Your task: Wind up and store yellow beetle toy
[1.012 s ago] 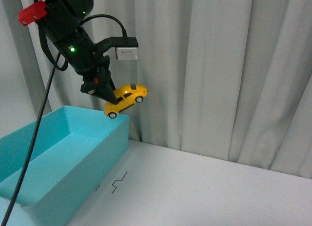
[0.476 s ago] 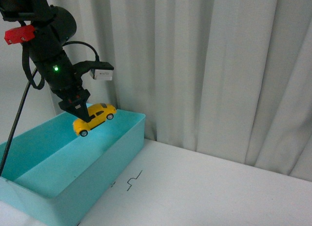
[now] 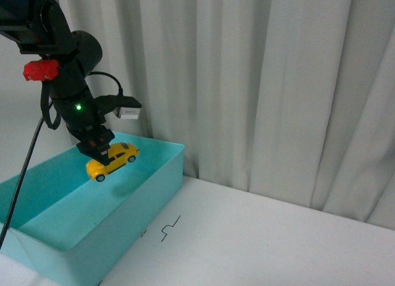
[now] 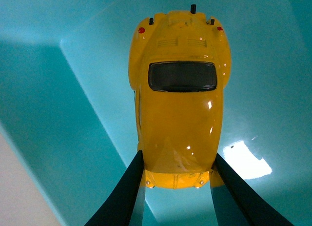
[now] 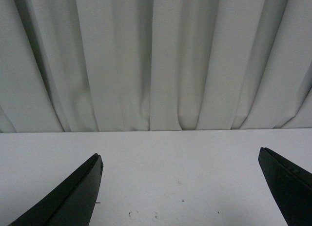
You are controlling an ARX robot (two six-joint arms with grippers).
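Arms of a two-armed robot work at a white table backed by a pale pleated curtain. In the front view only the left arm shows. It is black and thick, and it enters from the upper left corner and slopes downward, with its wrist pointing nearly straight down. A red block sits on its upper part, a small green light glows lower down, and a white plug juts out to one side. A black cable hangs from the arm toward the lower left.

The left gripper pinches the yellow beetle toy, which hangs in the air over the inside of an open turquoise bin. The bin stands on the table at the left. The toy is tilted, its left end lower than its right, and a faint shadow lies on the bin floor below it. Whether the toy is below the rim cannot be told.

From the left wrist camera the toy's glossy roof faces the lens. The two dark fingers press against opposite sides of one end. The far end, with two small red lights, points away from the gripper. Turquoise bin floor and walls fill the background.

The right wrist camera shows the right gripper spread wide and holding nothing. It hovers over bare table, facing the curtain.

A small black squiggle marks the table beside the bin.
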